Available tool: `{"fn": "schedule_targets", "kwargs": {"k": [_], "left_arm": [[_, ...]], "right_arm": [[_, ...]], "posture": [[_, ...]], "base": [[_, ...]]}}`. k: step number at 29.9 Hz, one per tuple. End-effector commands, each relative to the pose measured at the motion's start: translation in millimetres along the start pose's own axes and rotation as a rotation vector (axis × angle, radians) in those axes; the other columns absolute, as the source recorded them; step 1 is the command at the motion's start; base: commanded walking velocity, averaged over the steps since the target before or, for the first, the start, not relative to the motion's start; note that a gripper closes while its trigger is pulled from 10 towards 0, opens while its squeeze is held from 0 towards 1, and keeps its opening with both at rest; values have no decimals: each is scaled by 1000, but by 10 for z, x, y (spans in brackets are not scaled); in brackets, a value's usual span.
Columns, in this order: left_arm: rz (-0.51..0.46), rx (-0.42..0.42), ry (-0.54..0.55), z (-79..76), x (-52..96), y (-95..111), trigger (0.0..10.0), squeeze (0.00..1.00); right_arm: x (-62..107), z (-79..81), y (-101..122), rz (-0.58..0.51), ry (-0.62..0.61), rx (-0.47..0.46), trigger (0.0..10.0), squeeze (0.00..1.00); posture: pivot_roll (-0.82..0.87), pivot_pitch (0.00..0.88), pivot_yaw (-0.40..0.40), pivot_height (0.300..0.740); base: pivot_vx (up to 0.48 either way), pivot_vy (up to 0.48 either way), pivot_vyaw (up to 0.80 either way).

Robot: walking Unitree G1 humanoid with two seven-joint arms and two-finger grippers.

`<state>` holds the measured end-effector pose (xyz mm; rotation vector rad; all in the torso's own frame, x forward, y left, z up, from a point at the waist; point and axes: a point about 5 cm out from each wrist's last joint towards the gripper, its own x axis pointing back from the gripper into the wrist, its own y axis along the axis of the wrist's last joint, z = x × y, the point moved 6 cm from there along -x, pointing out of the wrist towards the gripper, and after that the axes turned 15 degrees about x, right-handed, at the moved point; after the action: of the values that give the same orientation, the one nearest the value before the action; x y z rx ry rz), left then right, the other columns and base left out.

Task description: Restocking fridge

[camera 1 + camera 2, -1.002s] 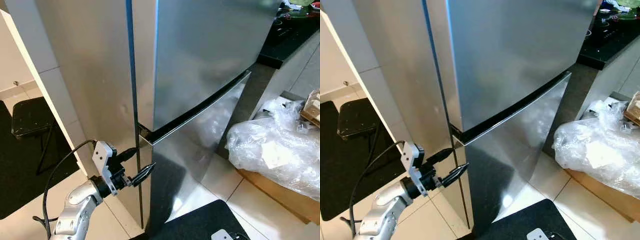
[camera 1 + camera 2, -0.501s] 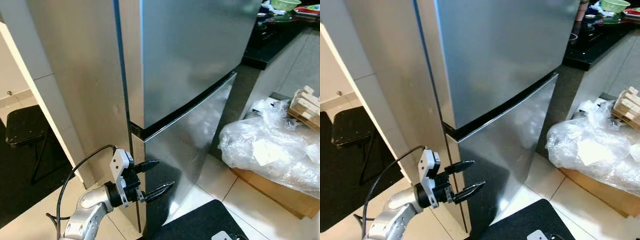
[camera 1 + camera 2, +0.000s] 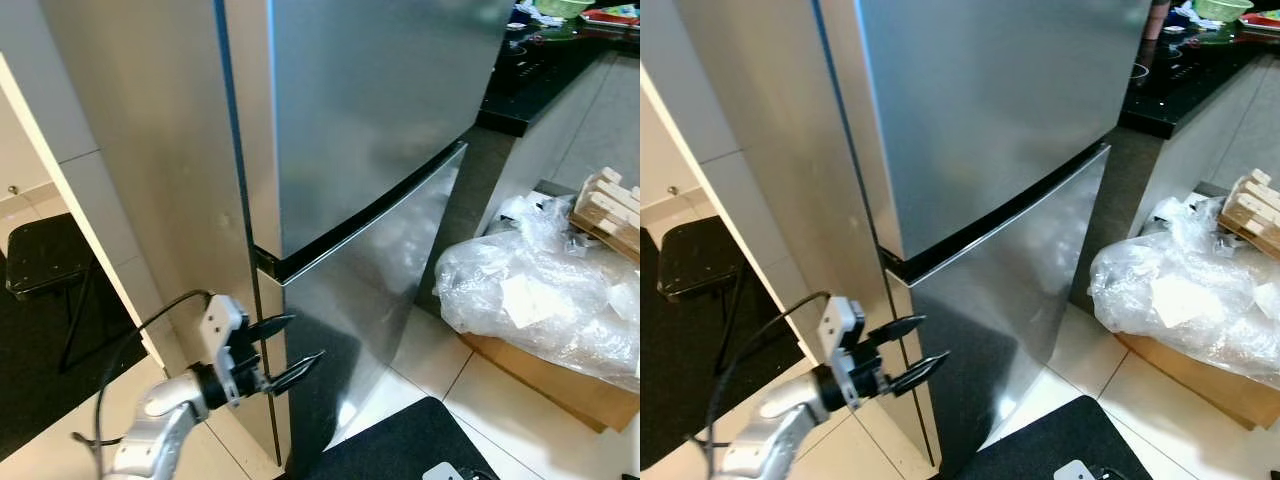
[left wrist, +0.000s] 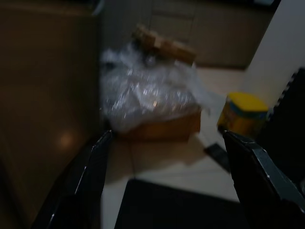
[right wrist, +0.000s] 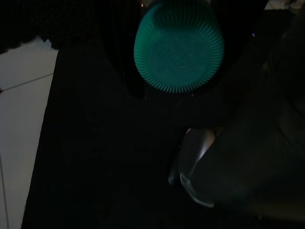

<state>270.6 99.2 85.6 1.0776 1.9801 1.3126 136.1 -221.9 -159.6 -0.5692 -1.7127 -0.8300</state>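
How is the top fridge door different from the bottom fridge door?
The top fridge door looks plain and evenly grey, while the bottom fridge door mirrors the pale plastic bag and has a dark patch low down. The left gripper has its fingers open right by the bottom door's edge, not the top door's. A dark gap separates them. Both are shut, shiny and silver.

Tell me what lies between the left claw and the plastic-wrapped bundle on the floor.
In the left eye view, the fridge's lower door and bare floor tiles lie between the open left claw and the plastic-wrapped bundle.
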Motion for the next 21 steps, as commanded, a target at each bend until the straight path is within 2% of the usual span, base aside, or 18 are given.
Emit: {"fn": "schedule_targets", "kwargs": {"k": [1,4,6,12,14,15,21], "left_arm": [[24,3,40,102,161,29,10000,0],[59,-3,54,151,273,9,10000,0],[60,-36,110,269,375,62,10000,0],[0,-67,166,374,392,204,10000,0],[-49,-63,142,323,301,261,10000,0],[-49,-63,142,323,301,261,10000,0],[-54,-24,30,92,69,179,10000,0]], "right_arm": [[-5,37,-13,8,12,-4,10000,0],[-4,38,-17,10,12,-3,10000,0],[-5,40,-16,9,13,-2,10000,0],[-5,39,-10,7,13,-1,10000,0],[-5,35,-6,7,12,1,10000,0],[-5,35,-6,7,12,1,10000,0],[-5,26,-3,8,8,4,10000,0]], "posture": [[-48,0,11,740],[-42,0,11,740],[-42,0,11,740],[-38,0,9,740],[-38,0,7,740],[-38,0,7,740],[-38,0,7,740]], "base": [[0,0,0],[0,0,0],[0,0,0],[0,0,0],[0,0,0],[0,0,0],[0,0,0]]}}
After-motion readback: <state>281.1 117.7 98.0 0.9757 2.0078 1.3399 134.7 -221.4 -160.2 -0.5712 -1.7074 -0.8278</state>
